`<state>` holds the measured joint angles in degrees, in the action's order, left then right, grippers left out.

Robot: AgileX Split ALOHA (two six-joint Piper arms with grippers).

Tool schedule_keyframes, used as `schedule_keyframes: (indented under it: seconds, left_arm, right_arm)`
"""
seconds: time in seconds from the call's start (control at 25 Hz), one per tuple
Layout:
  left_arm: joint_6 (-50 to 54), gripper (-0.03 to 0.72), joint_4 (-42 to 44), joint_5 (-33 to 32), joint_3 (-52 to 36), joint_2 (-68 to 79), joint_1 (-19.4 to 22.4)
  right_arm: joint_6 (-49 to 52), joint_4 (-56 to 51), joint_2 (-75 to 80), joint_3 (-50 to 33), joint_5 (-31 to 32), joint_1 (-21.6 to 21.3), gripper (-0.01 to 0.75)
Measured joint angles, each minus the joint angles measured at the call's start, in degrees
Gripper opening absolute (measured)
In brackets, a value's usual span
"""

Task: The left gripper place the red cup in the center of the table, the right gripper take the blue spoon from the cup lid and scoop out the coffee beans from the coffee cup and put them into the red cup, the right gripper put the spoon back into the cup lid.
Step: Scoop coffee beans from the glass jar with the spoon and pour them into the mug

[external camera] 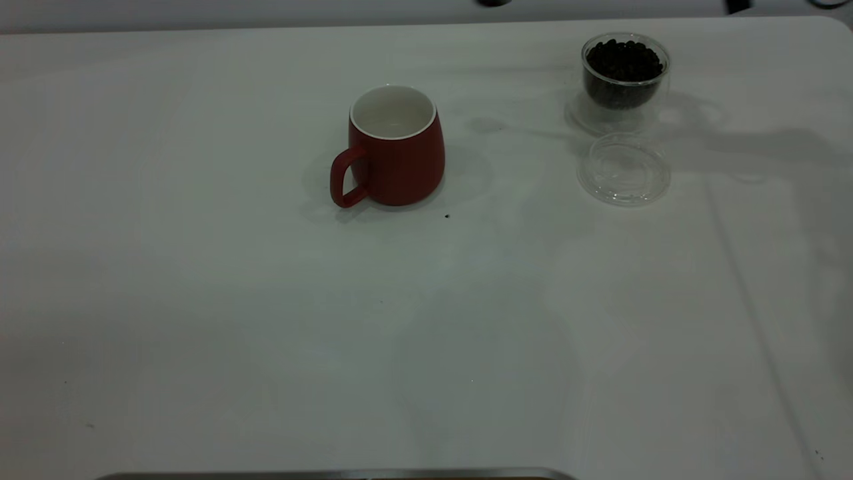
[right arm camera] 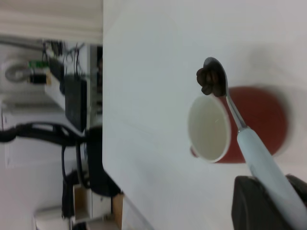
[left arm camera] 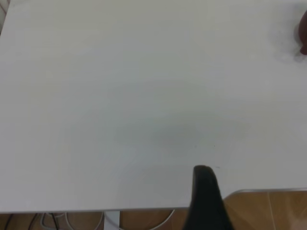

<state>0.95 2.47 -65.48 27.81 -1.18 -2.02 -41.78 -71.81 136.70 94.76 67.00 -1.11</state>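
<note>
My matt black pincer (right arm camera: 268, 203) holds a spoon (right arm camera: 249, 143): shiny metal bowl, smooth pale-blue handle. Matt ceramic mug (external camera: 396, 150); clear glass cup (external camera: 625, 80), lid (external camera: 624, 169); matt table (external camera: 266, 320).

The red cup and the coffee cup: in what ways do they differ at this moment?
The red cup is opaque dark red with a loop handle; the coffee cup is clear glass with no visible handle. The red cup looks empty inside, while the coffee cup holds coffee beans. Both stand upright on the table.
</note>
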Motion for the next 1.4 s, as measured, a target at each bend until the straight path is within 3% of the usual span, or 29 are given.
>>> schedule_keyframes:
  seconds: [0.32,0.52,0.96,1.4]
  left_arm:
    - [0.0,0.587,0.0,0.0,0.0,0.0,0.0]
    - [0.0,0.587,0.0,0.0,0.0,0.0,0.0]
    - [0.0,0.587,0.0,0.0,0.0,0.0,0.0]
    - [0.0,0.587,0.0,0.0,0.0,0.0,0.0]
  right_arm:
    - [-0.1,-1.1,1.2,0.0,0.0,7.5,0.114]
    - [-1.6,-1.2,4.0,0.0,0.0,10.0,0.114]
    - [-14.7,-0.8,6.5,0.0,-0.4,10.8,0.114]
    - [-25.4,2.2,3.7,0.0,-8.8,10.9,0.114]
